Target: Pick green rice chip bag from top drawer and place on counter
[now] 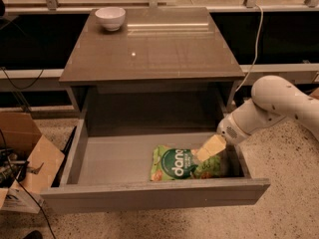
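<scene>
The top drawer (149,195) is pulled fully out of the cabinet. The green rice chip bag (180,164) lies flat on the drawer floor at the right front, with its dark green round logo facing up. My gripper (210,148), pale yellow on the end of the white arm (279,106), reaches in from the right. It hangs over the bag's right half, at or just above its surface. The counter (154,49) is the glossy grey-brown cabinet top behind the drawer.
A white bowl (110,18) stands on the counter's back left corner. An open cardboard box (27,156) and cables sit on the speckled floor left of the drawer. A white cable (256,39) hangs at the right behind the arm.
</scene>
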Controlling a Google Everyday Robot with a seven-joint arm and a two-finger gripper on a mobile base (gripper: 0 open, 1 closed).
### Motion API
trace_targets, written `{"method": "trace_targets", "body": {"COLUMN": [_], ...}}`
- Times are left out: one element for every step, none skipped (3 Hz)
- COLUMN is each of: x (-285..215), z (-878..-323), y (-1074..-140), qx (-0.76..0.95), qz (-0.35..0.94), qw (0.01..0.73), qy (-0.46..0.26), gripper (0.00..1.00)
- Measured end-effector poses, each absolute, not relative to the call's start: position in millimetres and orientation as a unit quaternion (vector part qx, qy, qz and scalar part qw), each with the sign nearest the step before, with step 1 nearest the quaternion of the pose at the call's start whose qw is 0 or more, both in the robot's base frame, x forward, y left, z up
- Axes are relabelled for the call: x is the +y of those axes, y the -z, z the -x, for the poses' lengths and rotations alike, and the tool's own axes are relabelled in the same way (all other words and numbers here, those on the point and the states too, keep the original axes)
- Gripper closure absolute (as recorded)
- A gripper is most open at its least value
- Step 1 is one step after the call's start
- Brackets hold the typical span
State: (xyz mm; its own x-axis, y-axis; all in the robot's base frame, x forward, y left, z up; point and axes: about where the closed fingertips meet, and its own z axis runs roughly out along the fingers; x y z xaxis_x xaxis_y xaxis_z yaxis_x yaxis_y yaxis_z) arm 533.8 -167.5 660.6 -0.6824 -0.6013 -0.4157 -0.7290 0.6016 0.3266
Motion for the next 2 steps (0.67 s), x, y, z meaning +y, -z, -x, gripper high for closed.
{"method": "trace_targets", "body": {"x": [-170.9,-168.3], "z": [-516.0,-509.2], "y": [-634.9,-616.4], "qx": [0.894,0.899], "qz": [0.351,0.333], "qw": [0.096,0.078], "qy": [-0.259,-0.274], "gripper": [0.0,0.19]}}
